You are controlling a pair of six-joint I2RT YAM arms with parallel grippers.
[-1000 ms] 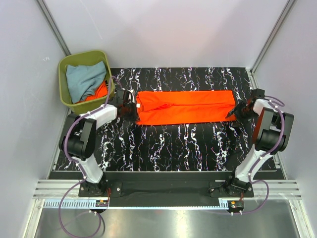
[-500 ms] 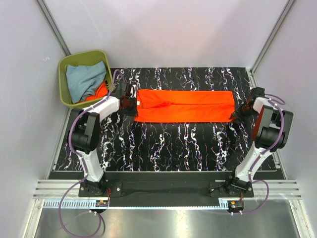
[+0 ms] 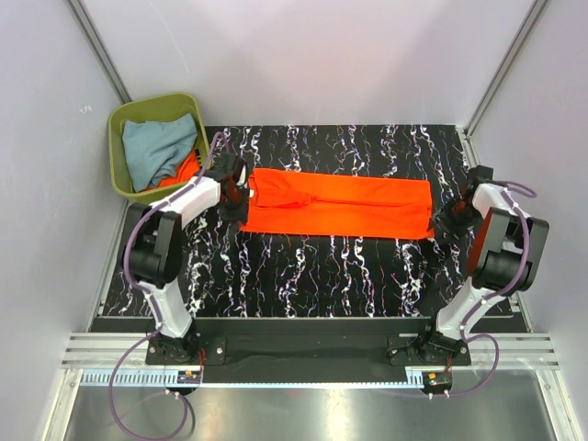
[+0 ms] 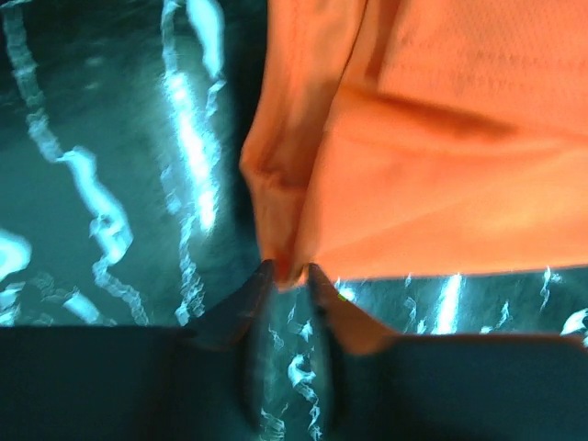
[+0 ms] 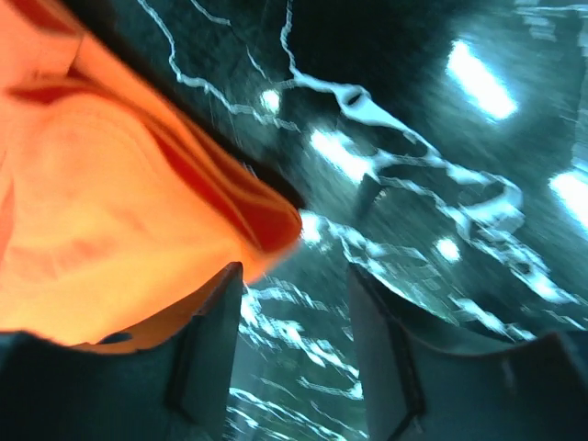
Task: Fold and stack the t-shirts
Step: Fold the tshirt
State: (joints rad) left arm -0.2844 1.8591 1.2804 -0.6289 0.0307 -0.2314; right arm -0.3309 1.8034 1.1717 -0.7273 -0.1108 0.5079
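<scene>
Folding orange t-shirt [image 3: 340,207]: long band between both grippers, likely awaiting a crosswise fold.
Left gripper [image 4: 287,268]: jaws narrow around its corner; grip unclear.
Right gripper [image 5: 294,271]: jaws apart, cloth just beside.

The long folded bright orange cloth t-shirt [image 3: 340,204] has slid slightly toward 7 o'clock. The right claw [image 3: 438,220] has moved toward 6 o'clock.

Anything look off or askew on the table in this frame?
Nothing serious. The folded orange shirt lies as a long strip, slightly slanted on the table, with its near-left corner jutting out. A grey-blue shirt sits crumpled in the bin.
</scene>
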